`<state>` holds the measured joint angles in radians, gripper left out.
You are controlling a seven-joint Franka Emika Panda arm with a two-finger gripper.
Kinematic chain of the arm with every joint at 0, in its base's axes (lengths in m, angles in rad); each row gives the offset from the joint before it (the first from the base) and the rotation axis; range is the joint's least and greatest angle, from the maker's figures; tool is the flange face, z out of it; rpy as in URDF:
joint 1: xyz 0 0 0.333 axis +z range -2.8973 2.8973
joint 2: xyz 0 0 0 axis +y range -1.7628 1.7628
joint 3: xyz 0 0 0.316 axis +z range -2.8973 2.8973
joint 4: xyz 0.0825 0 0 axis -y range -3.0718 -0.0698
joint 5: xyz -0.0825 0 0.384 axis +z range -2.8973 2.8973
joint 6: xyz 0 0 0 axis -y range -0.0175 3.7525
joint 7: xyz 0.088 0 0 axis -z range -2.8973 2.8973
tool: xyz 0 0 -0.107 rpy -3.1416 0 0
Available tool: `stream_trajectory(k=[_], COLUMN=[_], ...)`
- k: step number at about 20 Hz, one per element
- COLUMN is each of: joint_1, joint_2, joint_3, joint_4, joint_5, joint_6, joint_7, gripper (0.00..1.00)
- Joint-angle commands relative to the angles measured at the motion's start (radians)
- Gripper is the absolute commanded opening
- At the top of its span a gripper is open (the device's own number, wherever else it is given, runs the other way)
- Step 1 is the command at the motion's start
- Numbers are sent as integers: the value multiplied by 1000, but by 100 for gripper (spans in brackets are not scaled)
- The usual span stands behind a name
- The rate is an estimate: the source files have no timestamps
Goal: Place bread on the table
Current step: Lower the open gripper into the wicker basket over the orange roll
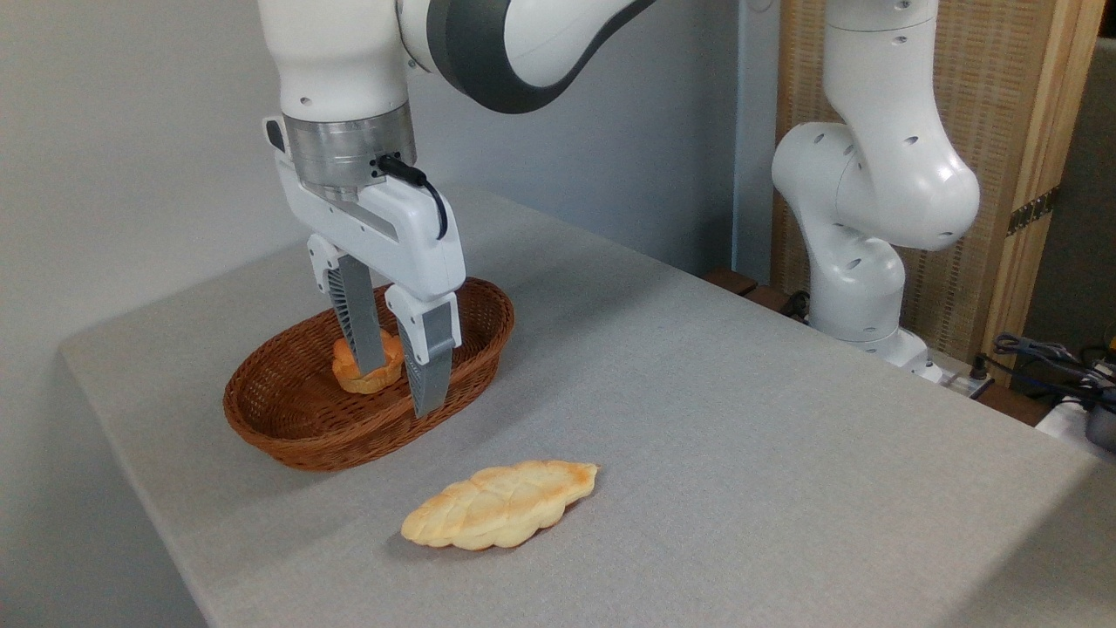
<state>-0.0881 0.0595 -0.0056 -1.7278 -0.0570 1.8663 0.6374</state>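
Sitting in the wicker basket (288, 410), bread (366, 371) below the spread fingers of the end effector (397, 384), unpinched

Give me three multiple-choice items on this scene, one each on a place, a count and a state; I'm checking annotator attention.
1. Where is the small orange-brown bun?
A. in the wicker basket
B. on the bare table
C. on the long loaf

2. How many bread pieces show?
A. one
B. two
C. four

3. How does the gripper stand?
A. shut above the long loaf
B. out of view
C. open, fingers above the bun

Key: 1 A, basket walls surround it; 2 B, the bun plus the leaf-shaped loaf on the table; 3 C, a gap separates the fingers.
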Motion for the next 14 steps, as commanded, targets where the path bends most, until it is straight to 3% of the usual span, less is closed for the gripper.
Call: stream_trajectory(k=[1, 8, 14], joint_1=[-10, -25, -35], joint_2=[-3, -3, 3], joint_3=[9, -16, -54], joint_4=[8, -4, -35], joint_5=[6, -20, -144], joint_6=[-13, -9, 57], joint_7=[4, -1, 1], gripper=[100, 100, 100])
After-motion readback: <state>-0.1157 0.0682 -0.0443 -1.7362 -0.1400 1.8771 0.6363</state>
